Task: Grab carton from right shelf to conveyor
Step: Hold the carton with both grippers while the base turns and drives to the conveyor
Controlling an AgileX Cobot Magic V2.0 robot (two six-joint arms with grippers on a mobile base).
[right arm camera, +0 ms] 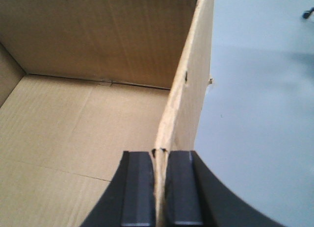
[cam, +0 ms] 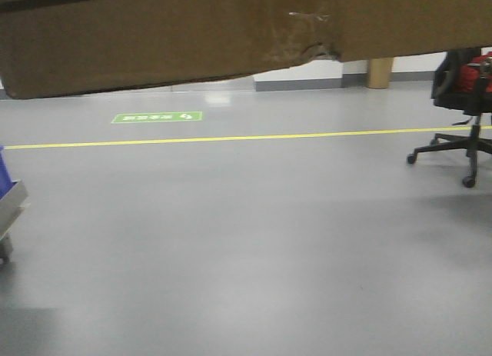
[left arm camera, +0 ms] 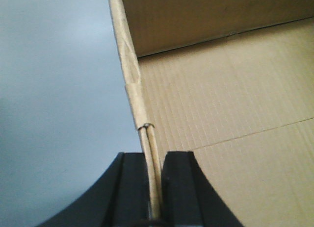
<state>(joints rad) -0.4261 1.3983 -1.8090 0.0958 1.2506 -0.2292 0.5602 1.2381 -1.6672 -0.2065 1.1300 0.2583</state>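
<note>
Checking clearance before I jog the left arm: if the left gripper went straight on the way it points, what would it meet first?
The carton itself: the left gripper is shut on its side wall, so that wall would slide deeper between the fingers. Beyond that, depth is unclear.

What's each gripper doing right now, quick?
Left gripper: shut on a side wall of the large brown corrugated cardboard carton.
Right gripper: shut on the carton's opposite wall.
</note>
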